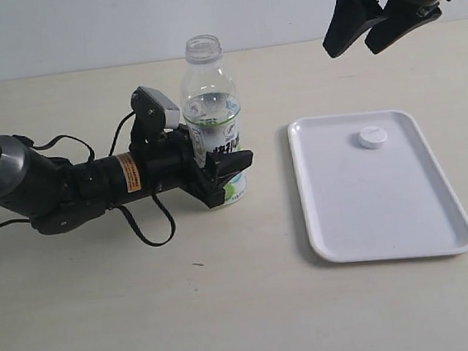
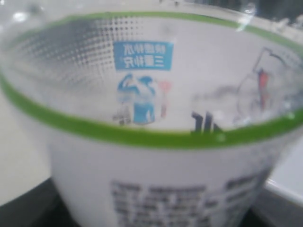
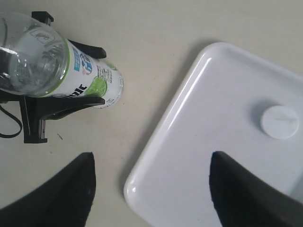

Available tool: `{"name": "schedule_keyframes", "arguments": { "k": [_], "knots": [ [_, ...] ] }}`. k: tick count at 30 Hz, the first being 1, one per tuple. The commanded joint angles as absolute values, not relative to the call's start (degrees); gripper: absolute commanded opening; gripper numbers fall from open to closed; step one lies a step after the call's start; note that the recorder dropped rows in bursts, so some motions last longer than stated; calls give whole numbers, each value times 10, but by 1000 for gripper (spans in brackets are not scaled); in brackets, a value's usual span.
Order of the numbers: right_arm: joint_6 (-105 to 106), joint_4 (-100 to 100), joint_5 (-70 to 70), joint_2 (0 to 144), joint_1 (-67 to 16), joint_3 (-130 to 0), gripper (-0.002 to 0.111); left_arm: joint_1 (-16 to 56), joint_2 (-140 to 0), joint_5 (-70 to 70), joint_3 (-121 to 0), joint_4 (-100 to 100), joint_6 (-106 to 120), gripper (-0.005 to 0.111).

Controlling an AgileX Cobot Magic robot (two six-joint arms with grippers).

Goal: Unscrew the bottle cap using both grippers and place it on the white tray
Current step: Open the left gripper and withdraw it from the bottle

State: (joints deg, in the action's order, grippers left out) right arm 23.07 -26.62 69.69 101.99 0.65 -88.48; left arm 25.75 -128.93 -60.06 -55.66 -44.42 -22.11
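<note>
Beige tabletop: bottle cap (image 1: 372,137) lies on white tray (image 1: 370,212), beneath raised right gripper (image 1: 355,48), spread wide, empty; left gripper (image 1: 230,172) clamps upright bottle (image 1: 208,95).

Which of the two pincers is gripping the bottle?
The left pincer, shut around the bottle; the right pincer hangs open and empty above the white tray.

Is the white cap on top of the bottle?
No, the bottle cap lies on the white tray, and the bottle has an open neck.
</note>
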Motion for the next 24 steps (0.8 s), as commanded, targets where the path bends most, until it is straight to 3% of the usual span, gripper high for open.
{"name": "schedule_keyframes", "arguments": {
  "k": [1,10,14,15,17,24],
  "knots": [
    [242,-272,700,1013,7,-884,65,256,-1286,-618,-554,-446,-212,12],
    [243,-272,700,1013,7,-884,65,256,-1286,-618,-554,-458,-197,60],
    [255,-273,700,1013,7,-884,65,256,-1286,-618,-554,-454,-197,73],
    [258,-274,700,1013,7,-884,65,256,-1286,-617,-550,-454,-197,80],
    [258,-275,700,1013,7,-884,65,256,-1286,-617,-541,-446,-190,86],
    [263,-275,700,1013,7,-884,65,216,-1229,-617,-472,-448,-167,86]
  ]
}}
